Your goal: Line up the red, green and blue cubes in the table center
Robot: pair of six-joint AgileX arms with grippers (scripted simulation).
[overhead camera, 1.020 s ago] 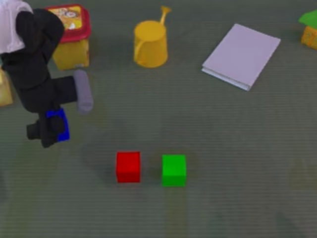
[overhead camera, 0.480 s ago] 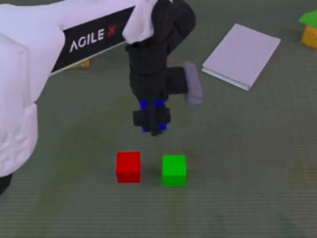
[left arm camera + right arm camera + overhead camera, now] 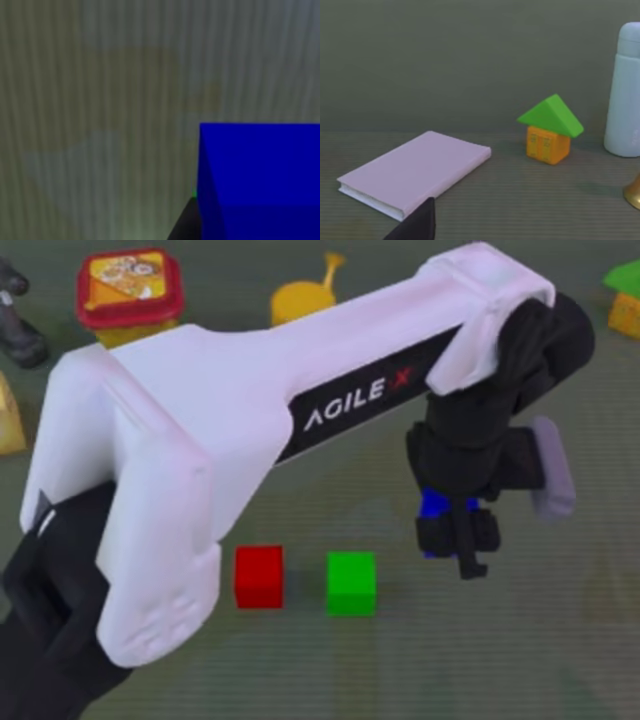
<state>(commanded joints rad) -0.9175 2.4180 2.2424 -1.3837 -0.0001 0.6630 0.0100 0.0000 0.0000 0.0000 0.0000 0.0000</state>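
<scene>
Clamped on the blue cube (image 3: 434,506), the left gripper (image 3: 462,540) hangs at centre right of the top view, its black fingers on either side of the cube so that only slivers of blue show between them. From the left wrist view the blue cube (image 3: 260,180) fills the lower right of the frame, with bare olive-grey tabletop (image 3: 100,100) behind it. Just left of the gripper in the top view, the green cube (image 3: 351,583) sits on the table centre (image 3: 300,640), clear of the fingers, and the red cube (image 3: 259,577) lies beside it farther left, the two level with each other and apart by a narrow gap. Both rest flat on the surface. Running from the gripper toward the lower left of the frame, the white left arm (image 3: 200,440) covers much of the table. Beyond it, along the upper edge, a yellow watering can (image 3: 300,300) and a red-lidded yellow tub (image 3: 128,290) peek out. At the upper right corner stands an orange block with a green top (image 3: 625,295). Seen from the right wrist view, that block (image 3: 549,131) is near a pale purple book (image 3: 415,172) and a light blue bottle (image 3: 624,95); whether the right gripper (image 3: 417,225) is open or closed cannot be told.
</scene>
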